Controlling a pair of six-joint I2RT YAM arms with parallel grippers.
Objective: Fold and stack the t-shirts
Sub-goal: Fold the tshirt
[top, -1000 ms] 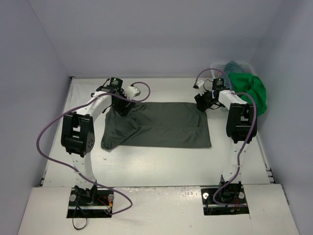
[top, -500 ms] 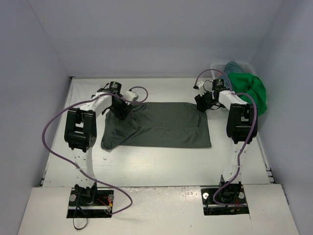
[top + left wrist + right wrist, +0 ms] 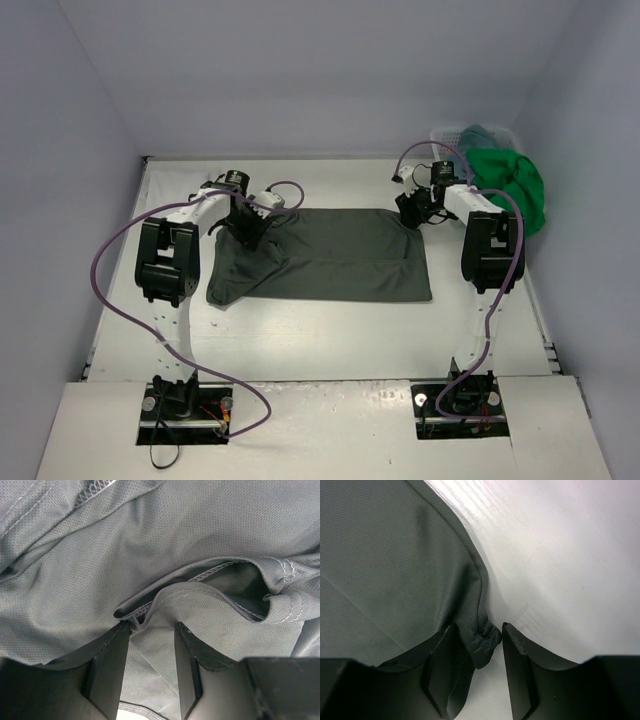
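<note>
A dark grey-green t-shirt point(image 3: 335, 255) lies spread on the table, its left end bunched. My left gripper point(image 3: 250, 226) is over that bunched far-left part. In the left wrist view the left gripper point(image 3: 152, 630) is open, with folds and a stitched hem point(image 3: 200, 577) of the shirt lying between and ahead of its fingers point(image 3: 112, 665). My right gripper point(image 3: 415, 212) is at the shirt's far-right corner. In the right wrist view the right gripper point(image 3: 477, 630) is open, and the crumpled corner point(image 3: 485, 642) sits between its fingers. A bright green t-shirt point(image 3: 512, 185) and a teal-blue one point(image 3: 482, 132) lie at the far right.
A white mesh basket point(image 3: 448, 136) stands in the far right corner, with the green shirt spilling over it. Purple cables loop from both arms. Walls close the table on the left, back and right.
My left gripper has shifted a little nearer and lower onto the shirt's bunched left end. The right gripper has barely moved at the far-right corner.
</note>
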